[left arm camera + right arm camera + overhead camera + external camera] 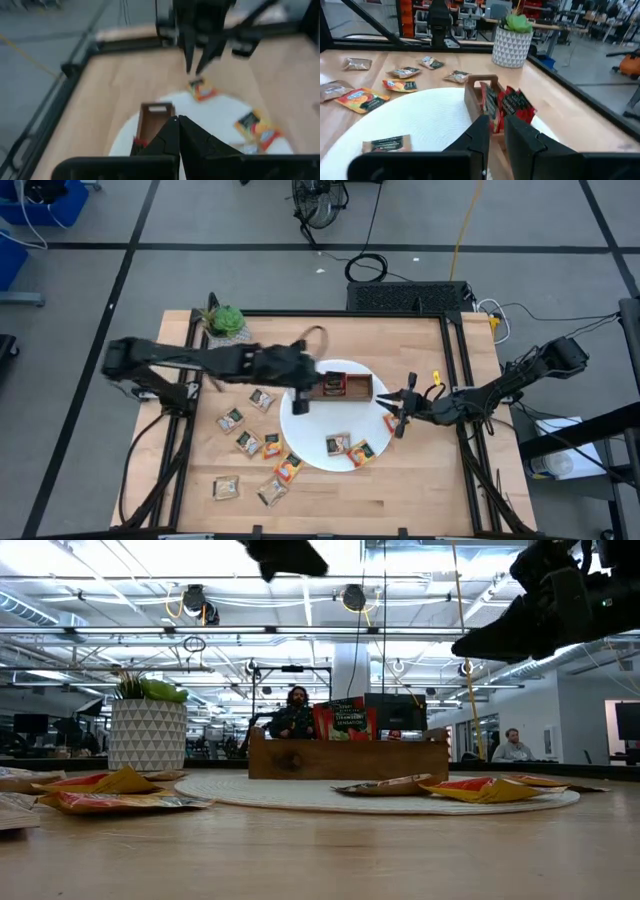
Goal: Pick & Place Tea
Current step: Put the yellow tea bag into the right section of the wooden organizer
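A wooden tray (345,387) sits on the far part of the white plate (318,452) and has red tea sachets (512,105) standing in it. More sachets lie flat on the plate (338,444) (361,452) (390,421). Several others are scattered on the table to its left (248,442). My left gripper (300,398) hovers high over the tray's left part, shut and empty (177,124). My right gripper (402,408) hangs above the plate's right edge, pointing at the tray (481,90), its fingers a narrow gap apart (497,131) and empty.
A potted plant in a white patterned pot (224,323) stands at the table's far left corner. Dark frame rails (455,360) run along the table's sides. Bare wood lies along the near edge (400,500). People sit in the room beyond (295,712).
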